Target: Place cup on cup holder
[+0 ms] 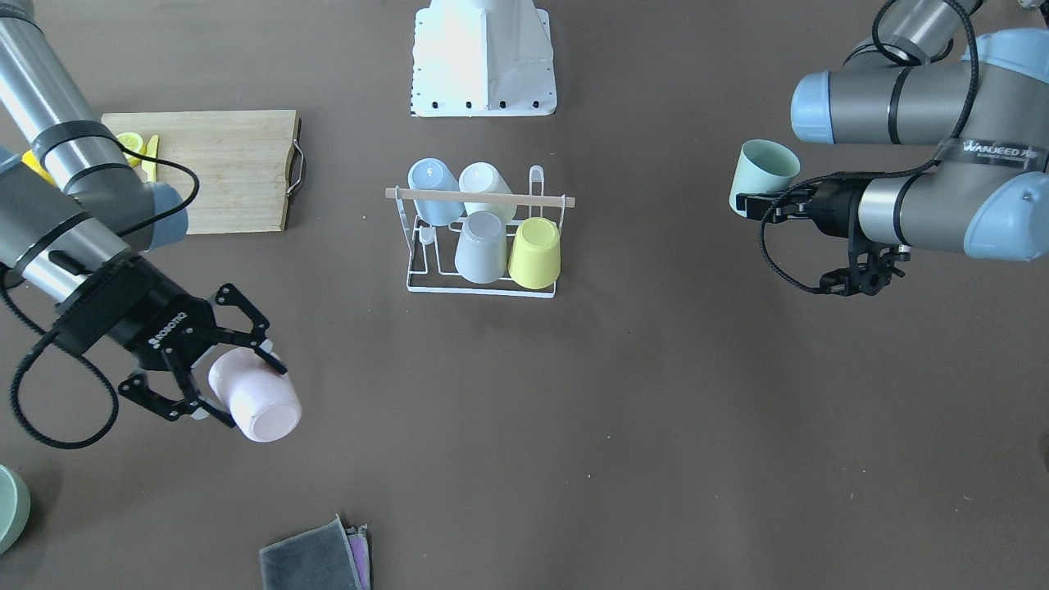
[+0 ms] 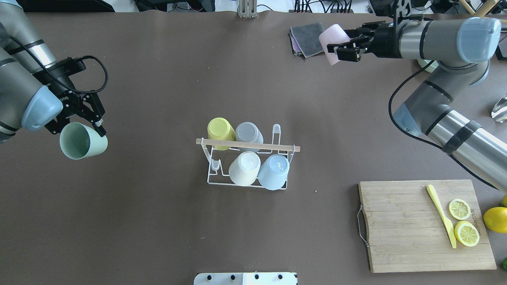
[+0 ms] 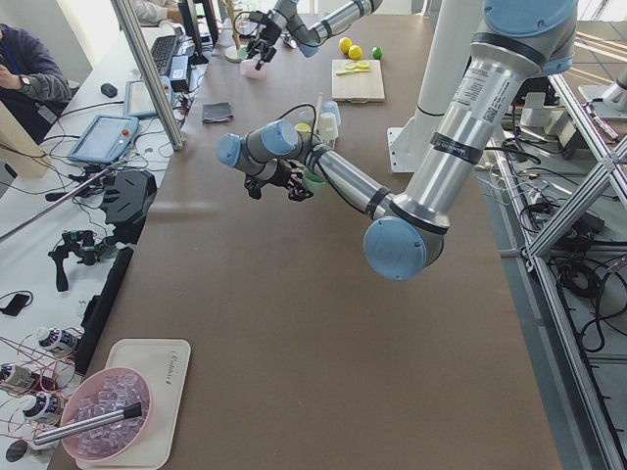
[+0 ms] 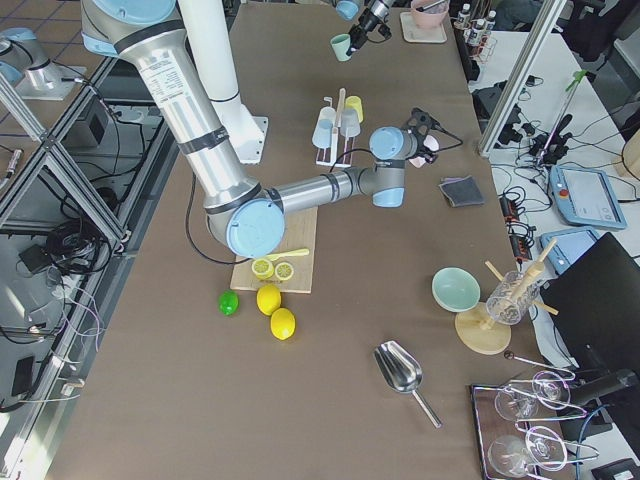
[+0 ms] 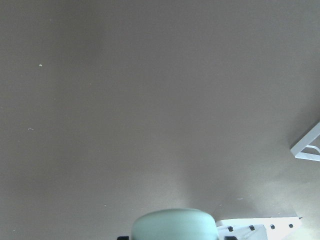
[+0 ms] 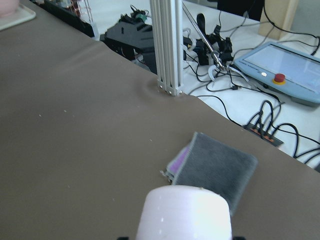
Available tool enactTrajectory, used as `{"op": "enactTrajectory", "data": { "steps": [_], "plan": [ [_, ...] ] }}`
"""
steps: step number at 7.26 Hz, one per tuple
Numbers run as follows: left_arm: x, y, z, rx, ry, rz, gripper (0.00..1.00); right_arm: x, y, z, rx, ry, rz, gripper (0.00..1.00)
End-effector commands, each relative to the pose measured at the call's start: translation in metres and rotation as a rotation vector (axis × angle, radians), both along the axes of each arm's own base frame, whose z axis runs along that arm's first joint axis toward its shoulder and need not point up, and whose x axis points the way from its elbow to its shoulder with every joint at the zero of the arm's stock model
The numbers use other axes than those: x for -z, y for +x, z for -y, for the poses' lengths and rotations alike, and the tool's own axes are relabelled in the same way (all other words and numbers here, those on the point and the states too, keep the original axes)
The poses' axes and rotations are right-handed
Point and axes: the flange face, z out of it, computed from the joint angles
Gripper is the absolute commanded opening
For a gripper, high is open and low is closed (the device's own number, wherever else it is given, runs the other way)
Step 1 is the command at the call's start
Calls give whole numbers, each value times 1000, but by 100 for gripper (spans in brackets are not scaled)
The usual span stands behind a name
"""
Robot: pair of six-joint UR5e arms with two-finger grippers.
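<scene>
Left hand (image 2: pixel 79 126): clenched across the body of the mint cup (image 2: pixel 82 141), fingers either side of it. It sits at the left edge of the overhead view; the cup is tipped, so its open mouth shows from above. Looks clear of the surface (image 2: pixel 158 221).

Right hand (image 2: pixel 344 50): clamped across the pink cup (image 2: pixel 332 38), upper right of the overhead view. The cup lies roughly sideways in the grip, just beside a folded grey cloth (image 2: pixel 307 36). In the front-facing view the same pair sits lower left.

Cup holder (image 2: pixel 277 147): centre of the overhead view, upright, well apart from both hands. Four cups hang on it upside down:
- yellow cup (image 2: pixel 219 132), back row
- grey cup (image 2: pixel 248 132), back row
- cream cup (image 2: pixel 244 169), front row
- blue cup (image 2: pixel 274 171), front row

One prong stands bare at back right and one at front left.

A cutting board (image 2: pixel 400 229) sits lower right in the overhead view, carrying lemon halves (image 2: pixel 459 209) and a yellow knife (image 2: pixel 440 215).
</scene>
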Motion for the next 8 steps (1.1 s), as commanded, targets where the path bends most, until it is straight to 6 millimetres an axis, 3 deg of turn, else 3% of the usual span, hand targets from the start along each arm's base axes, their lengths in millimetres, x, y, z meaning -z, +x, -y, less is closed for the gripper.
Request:
{"op": "enactTrajectory", "data": {
  "steps": [1,4,8],
  "plan": [
    [35,-28,7,44,113,-47,59,45,-38,-45,-61,42,141,40],
    [39,-57,25,123,291,-18,55,49,-69,-89,-142,78,306,40],
    [70,-74,33,298,520,-45,54,30,-106,-146,-215,140,361,40]
  ]
}}
